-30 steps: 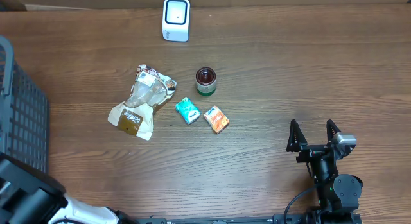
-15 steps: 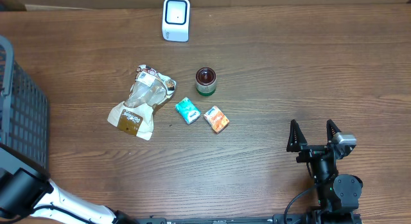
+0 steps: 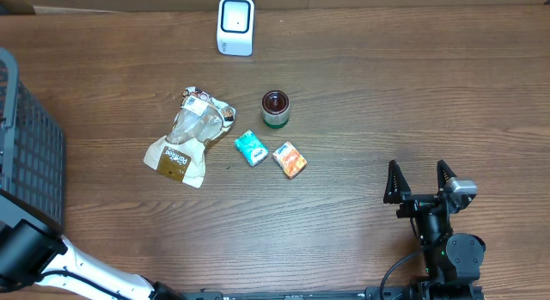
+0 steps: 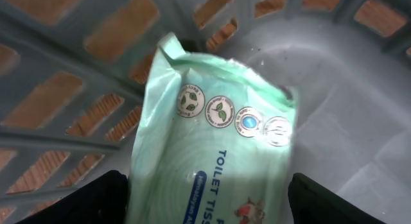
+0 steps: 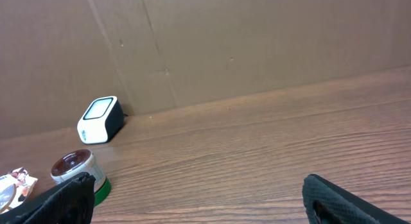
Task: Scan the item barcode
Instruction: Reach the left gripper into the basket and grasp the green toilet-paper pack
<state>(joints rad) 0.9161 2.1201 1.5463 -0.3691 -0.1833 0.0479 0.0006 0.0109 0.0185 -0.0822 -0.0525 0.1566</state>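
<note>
1. The wooden bench (image 3: 387, 94) fills the overhead view, with a cardboard wall along its far edge.
2. A grey slatted basket (image 3: 26, 145) stands at the bench's left edge.
3. The left arm (image 3: 34, 257) reaches into the basket. The left fingers (image 4: 77, 198) stand wide apart on either side of a pale green toilet tissue pack (image 4: 212, 153). Whether they press it, I cannot tell.
4. That pack lies on the basket floor, against a slatted wall.
5. The right fingers (image 3: 394, 184) are spread wide near the bench's near right, with nothing between them.
6. A crumpled brown-and-white snack bag (image 3: 191, 137) lies left of centre.
7. The white barcode scanner (image 3: 235, 25) stands at the far edge.
8. A dark-lidded tin (image 3: 275, 109) with a green band stands just right of the bag.
9. A teal box (image 3: 251, 148) and an orange box (image 3: 290, 160) lie side by side in front of the tin.
</note>
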